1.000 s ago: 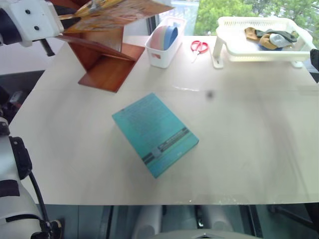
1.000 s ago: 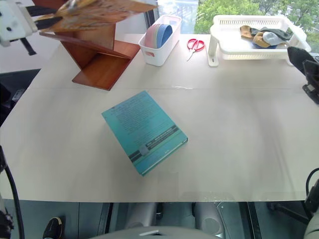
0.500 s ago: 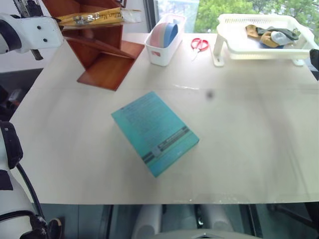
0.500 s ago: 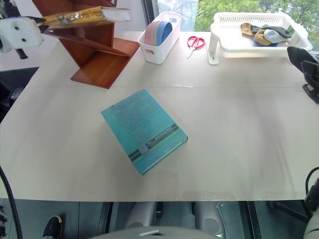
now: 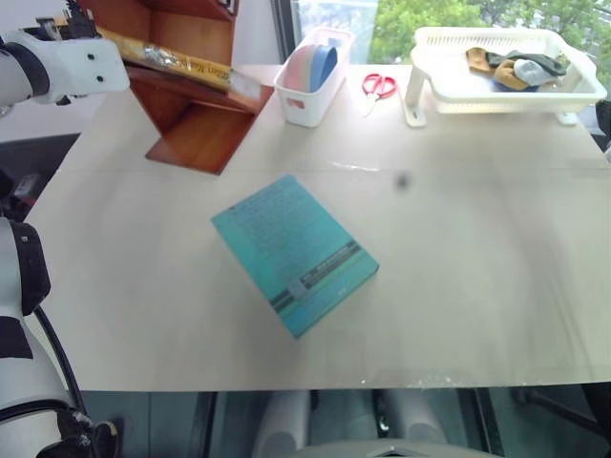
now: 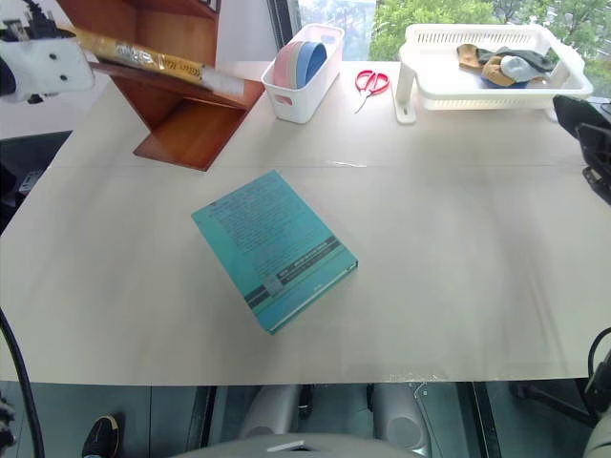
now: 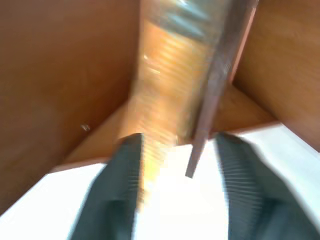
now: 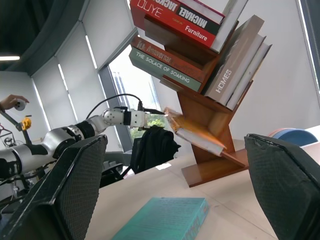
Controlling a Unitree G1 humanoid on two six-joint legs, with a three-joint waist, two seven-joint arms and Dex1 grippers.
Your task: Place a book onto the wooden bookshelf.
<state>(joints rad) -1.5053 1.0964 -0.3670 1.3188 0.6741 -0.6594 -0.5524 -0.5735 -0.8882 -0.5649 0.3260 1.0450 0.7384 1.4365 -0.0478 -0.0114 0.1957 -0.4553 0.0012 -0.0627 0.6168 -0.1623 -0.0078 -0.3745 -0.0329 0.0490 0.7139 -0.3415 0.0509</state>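
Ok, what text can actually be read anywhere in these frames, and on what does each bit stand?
"MICHAEL" over "Furniture": spine of a red book on the top shelf.
"DUYE": the same red spine.
"THE SOLACE OF SOAKING": grey-green spine.
"HOMES": spine of a leaning grey book.
A brown spine starts "LL A", the rest unreadable.
Teal book: print too small.
Yellow book: lettering blurred.

Head pair high over table; L wrist cam close inside bookshelf; R wrist low, sideways.
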